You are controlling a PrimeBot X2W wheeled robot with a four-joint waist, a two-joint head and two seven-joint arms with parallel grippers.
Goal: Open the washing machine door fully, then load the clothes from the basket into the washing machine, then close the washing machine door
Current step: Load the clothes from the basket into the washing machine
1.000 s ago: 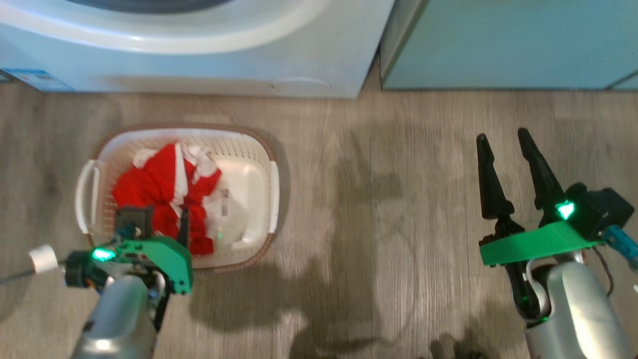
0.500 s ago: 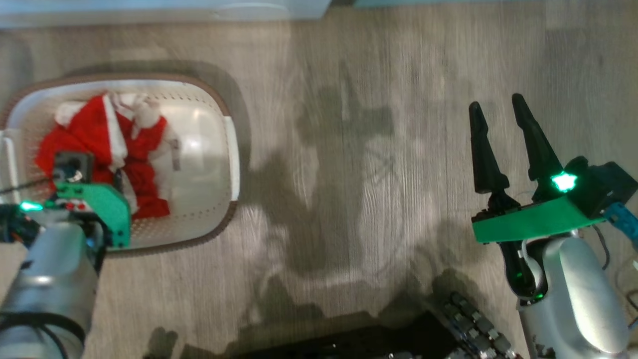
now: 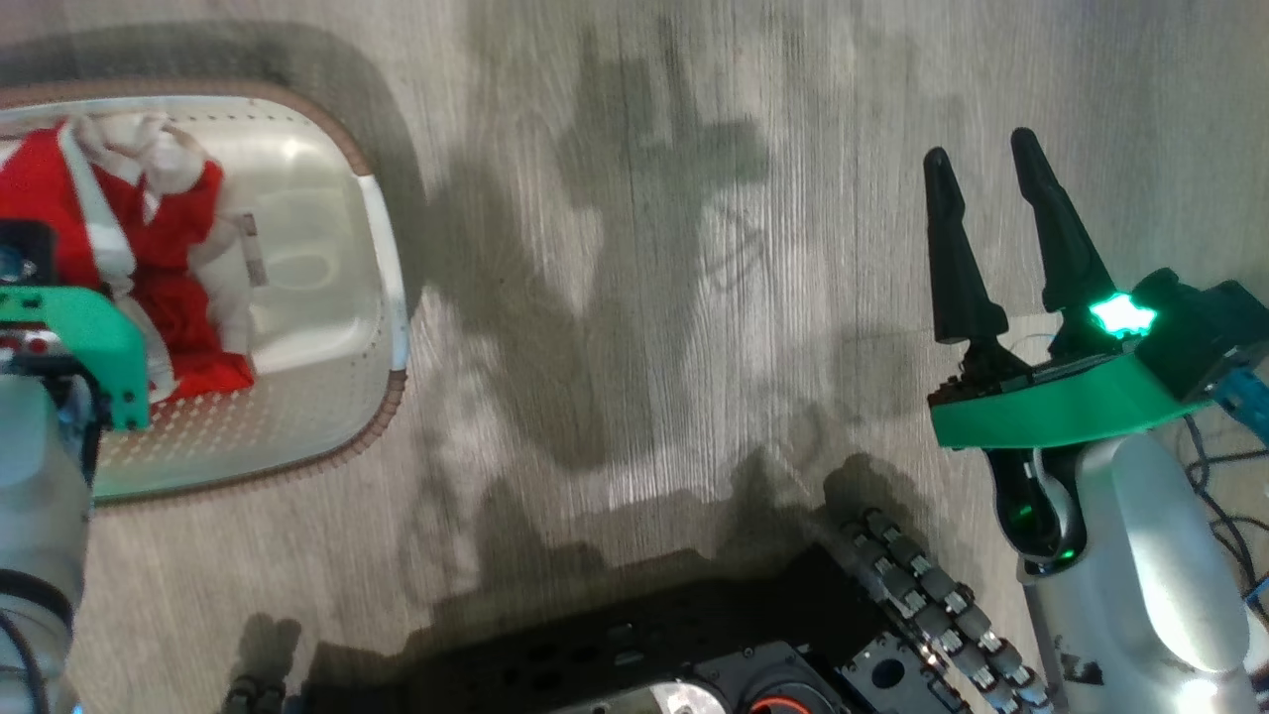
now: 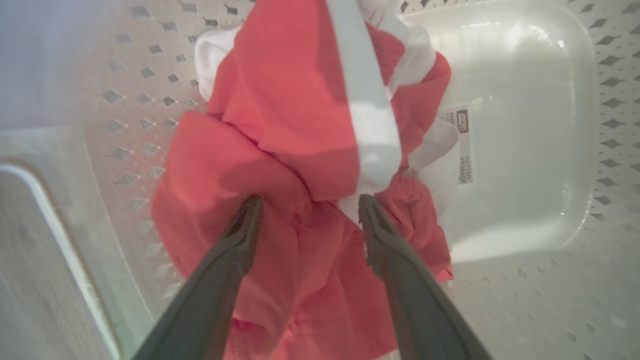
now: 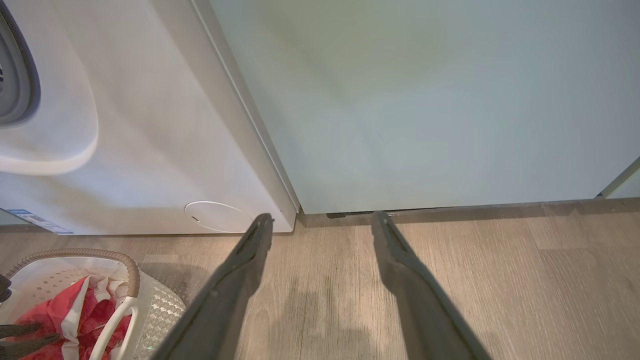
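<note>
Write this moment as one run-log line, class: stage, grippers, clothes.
stage: pick clothes | left gripper: open, fingers over clothes in basket | right gripper: open, empty, over floor

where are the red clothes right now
The clothes lie bunched in the basket at the head view's left edge, beside its label sticker; the left wrist view shows the open left tool poised right at them.

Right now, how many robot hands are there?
2. The left hand hangs open over the clothes in the basket; the right hand is open above the floor.
</note>
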